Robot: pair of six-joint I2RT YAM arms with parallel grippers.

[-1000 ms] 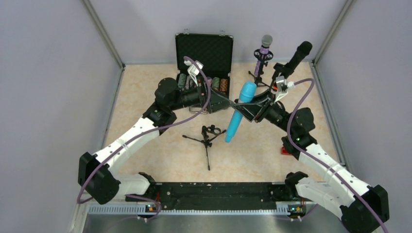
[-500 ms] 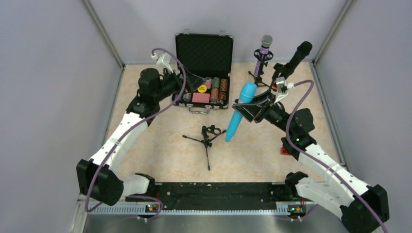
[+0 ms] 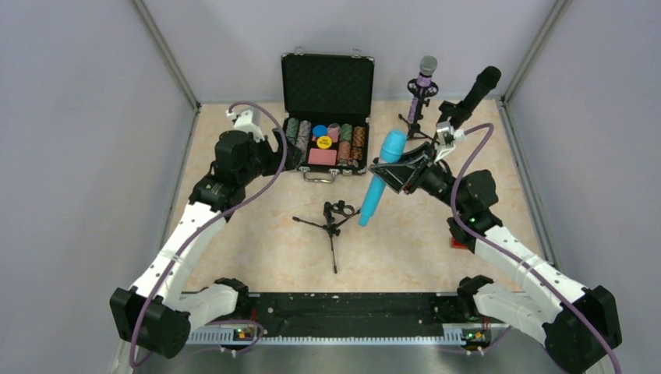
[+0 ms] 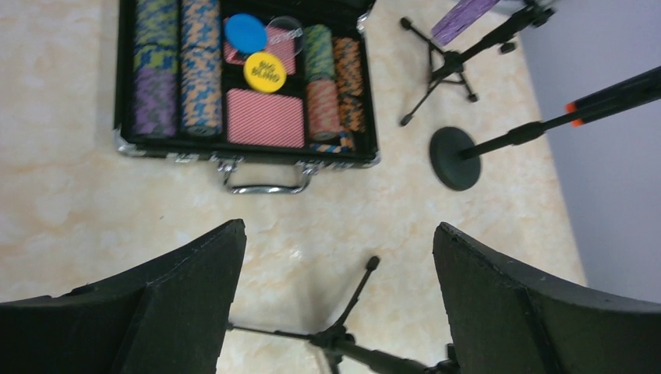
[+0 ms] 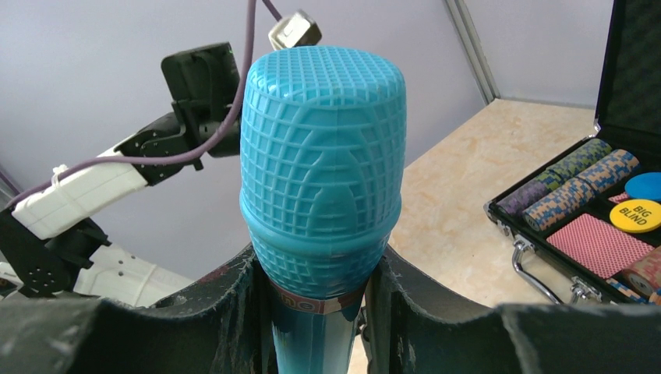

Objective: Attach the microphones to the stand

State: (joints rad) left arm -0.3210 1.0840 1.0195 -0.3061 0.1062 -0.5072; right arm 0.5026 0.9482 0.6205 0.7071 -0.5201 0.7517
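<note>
Well, the turquoise microphone (image 3: pixel 379 181) was up in the air over the middle of the table, clamped in the right gripper (image 3: pixel 394 173) just below its head. It hung tilted, head up toward the back, tail slanting down to the front-left. From the top view that tail sat just to the right of the clip on the empty tripod stand (image 3: pixel 334 218), not in it.

Behind it, the glittery purple microphone (image 3: pixel 422 82) stood upright in its own tripod. The black microphone (image 3: pixel 474 93) with the orange band leaned on a round-base stand (image 4: pixel 454 158) in the back-right corner. An open poker chip case (image 3: pixel 327 82) lay at the back centre, with stacks of chips, a yellow button and a red card deck showing. A small red block (image 3: pixel 457 243) peeked out beside the right arm.

Up close on the right wrist camera, the turquoise head was a moulded grid dome with a ring beneath it, and both black pads pressed against the handle.

Compared with a second earlier, the left gripper (image 4: pixel 339 230) had pulled away from the microphone. It now sat by the left end of the case, jaws spread wide with nothing between them. The right arm had kept its grip, the microphone shifting only slightly.
</note>
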